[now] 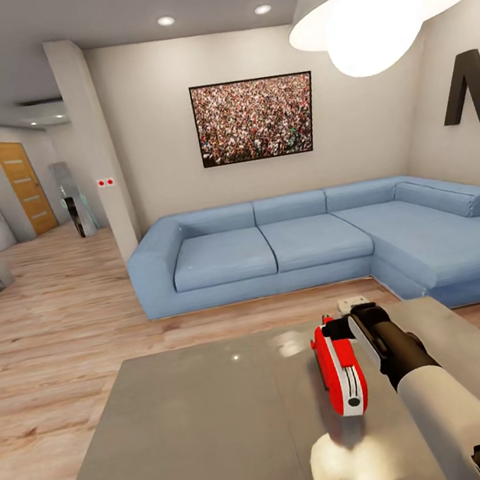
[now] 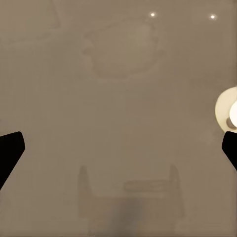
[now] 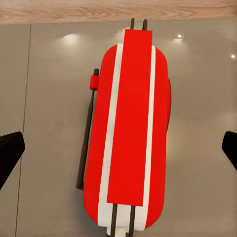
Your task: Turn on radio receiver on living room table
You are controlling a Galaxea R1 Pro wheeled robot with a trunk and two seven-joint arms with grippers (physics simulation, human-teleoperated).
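While the right gripper [image 3: 118, 148] hangs just above the radio [image 3: 127, 133] with jaws spread wide and empty, the left gripper [image 2: 118, 148], equally agape, faces bare surface [image 2: 118, 98]. Radio lies on the grey surface [image 1: 186, 434], sofa [image 1: 302, 242] beyond.

right arm [image 1: 444, 401] extended forward, right hand [image 3: 118, 150] fingers spread, left hand [image 2: 118, 150] likewise
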